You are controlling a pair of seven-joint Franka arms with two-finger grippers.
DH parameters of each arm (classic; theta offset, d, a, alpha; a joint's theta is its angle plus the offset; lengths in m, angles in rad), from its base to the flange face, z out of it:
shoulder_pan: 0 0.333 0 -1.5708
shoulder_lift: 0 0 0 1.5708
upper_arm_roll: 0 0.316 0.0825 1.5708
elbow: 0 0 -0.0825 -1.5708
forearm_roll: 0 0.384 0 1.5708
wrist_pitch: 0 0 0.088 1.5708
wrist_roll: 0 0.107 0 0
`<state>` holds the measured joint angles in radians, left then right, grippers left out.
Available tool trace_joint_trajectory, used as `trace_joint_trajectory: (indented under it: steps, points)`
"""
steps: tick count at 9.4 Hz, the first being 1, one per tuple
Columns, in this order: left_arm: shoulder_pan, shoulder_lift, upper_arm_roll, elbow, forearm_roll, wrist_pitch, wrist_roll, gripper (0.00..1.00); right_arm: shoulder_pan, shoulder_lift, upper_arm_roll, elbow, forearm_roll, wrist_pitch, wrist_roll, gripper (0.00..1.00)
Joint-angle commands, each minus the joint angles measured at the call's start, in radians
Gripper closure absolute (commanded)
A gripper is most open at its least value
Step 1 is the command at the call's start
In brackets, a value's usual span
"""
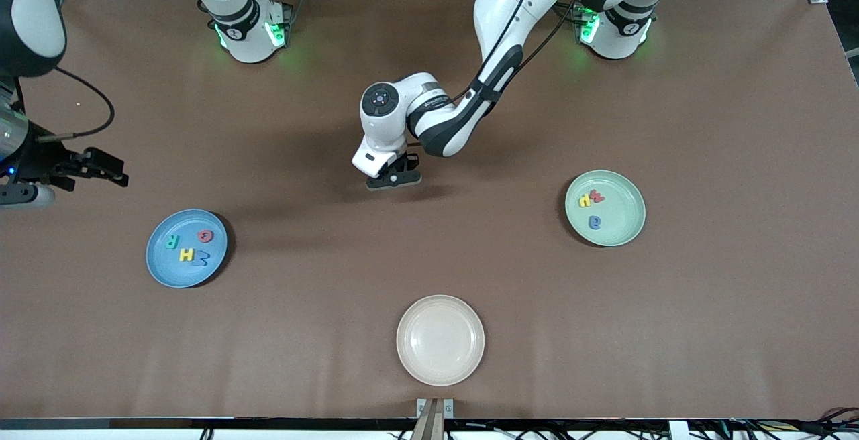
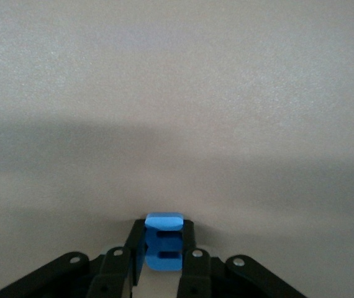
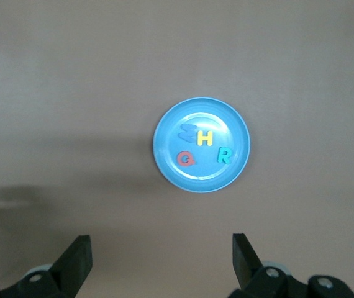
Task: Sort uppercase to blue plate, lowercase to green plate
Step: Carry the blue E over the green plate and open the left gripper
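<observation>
Front view: the left gripper (image 1: 394,178) is low at mid-table; blue plate (image 1: 161,269) holds four capitals, green plate (image 1: 621,229) three lowercase letters. Left wrist view: its fingers (image 2: 192,257) pinch a blue m (image 2: 163,242) just off the table. Right wrist view: the right gripper (image 3: 161,261) moves over the table, jaws wide, holding nothing

Blue plate (image 1: 186,248) toward right arm's end w/ yellow H (image 1: 186,254), blue M (image 1: 202,258), teal R (image 1: 172,241), red G (image 1: 205,235) on it. Green plate (image 1: 605,208) toward left arm's end has 3 small letters: yellow (image 1: 584,200), red (image 1: 596,196), blue (image 1: 594,222). Cream plate (image 1: 440,339) sits nearest the cam, btwn them. Left gripper (image 1: 394,178) low at mid-table; right gripper (image 1: 100,165) hangs at the right arm's end, moving.
</observation>
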<state>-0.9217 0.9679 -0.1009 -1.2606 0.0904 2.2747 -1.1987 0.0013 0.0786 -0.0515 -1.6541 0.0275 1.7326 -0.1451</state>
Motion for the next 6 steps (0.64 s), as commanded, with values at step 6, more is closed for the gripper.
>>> trace_joint_trajectory:
  steps: [6]
  points:
    - [0.324, -0.147, -0.003, 0.001, 0.008, -0.312, 0.337, 1.00, -0.001, -0.065, 0.075, 0.056, 0.003, -0.110, -0.004, 0.00]
